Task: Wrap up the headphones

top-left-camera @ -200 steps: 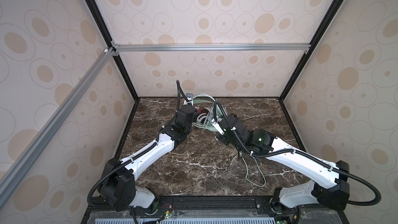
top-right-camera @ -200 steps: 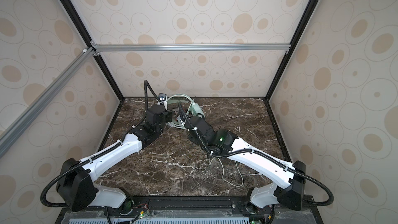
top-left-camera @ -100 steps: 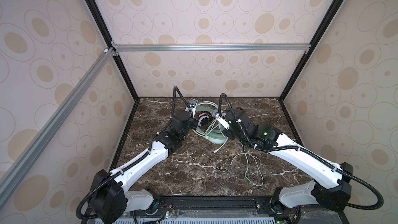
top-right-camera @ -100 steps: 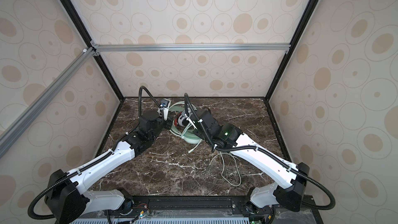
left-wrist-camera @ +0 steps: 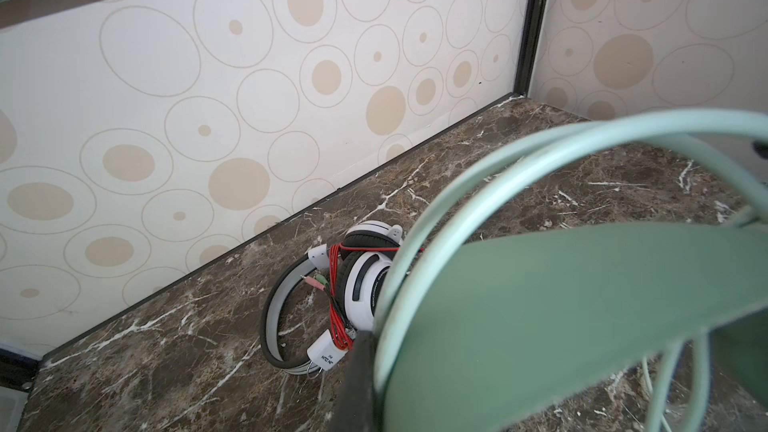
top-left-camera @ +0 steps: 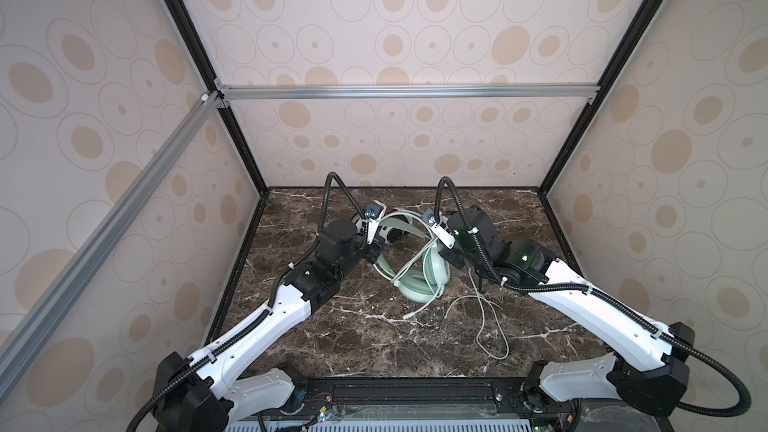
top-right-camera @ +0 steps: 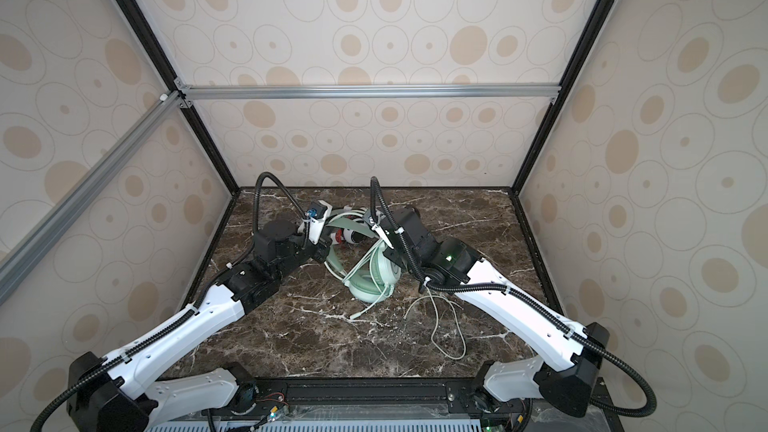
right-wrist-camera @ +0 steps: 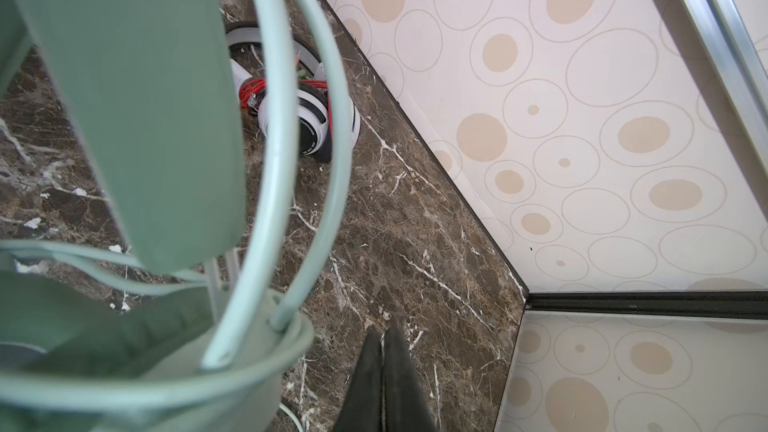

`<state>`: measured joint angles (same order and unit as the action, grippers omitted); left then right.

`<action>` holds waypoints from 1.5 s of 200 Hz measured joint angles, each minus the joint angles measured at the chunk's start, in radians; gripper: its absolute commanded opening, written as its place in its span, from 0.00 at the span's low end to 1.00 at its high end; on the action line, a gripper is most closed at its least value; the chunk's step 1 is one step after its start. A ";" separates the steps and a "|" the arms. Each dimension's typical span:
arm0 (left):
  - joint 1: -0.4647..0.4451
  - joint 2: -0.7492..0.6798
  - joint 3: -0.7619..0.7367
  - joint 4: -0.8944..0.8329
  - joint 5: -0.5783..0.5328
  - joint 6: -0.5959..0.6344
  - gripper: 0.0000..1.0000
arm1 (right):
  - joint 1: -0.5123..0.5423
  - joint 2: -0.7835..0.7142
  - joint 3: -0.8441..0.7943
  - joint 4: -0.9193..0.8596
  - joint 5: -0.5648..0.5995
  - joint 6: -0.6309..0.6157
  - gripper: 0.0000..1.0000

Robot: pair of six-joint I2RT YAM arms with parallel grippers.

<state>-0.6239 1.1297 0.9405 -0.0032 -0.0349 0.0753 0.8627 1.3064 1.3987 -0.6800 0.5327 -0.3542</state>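
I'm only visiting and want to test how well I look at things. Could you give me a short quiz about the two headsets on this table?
1. True or false: the white over-ear headset with black ear pads has its thin red cord wound around it.
2. The pale whitish cord of the mint-green over-ear headset mostly lies: A) loose on the brown marble tabletop; B) wound round its headband; C) packed in a box.
3. Which headset lies nearer the patterned back wall?
Key: 1 true; 2 A; 3 the white one.
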 measured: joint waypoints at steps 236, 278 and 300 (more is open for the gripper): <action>0.000 -0.114 0.047 -0.088 0.215 -0.117 0.00 | -0.259 -0.127 -0.239 0.212 -0.330 0.194 0.12; 0.000 -0.114 0.119 -0.087 0.304 -0.166 0.00 | -0.264 -0.167 -0.265 0.289 -0.382 0.218 0.12; 0.000 -0.114 0.159 -0.074 0.356 -0.191 0.00 | -0.267 -0.178 -0.279 0.338 -0.416 0.240 0.11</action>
<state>-0.6235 1.0153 1.0996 -0.0769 0.3210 -0.1154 0.5961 1.1282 1.1198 -0.3424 0.1165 -0.1143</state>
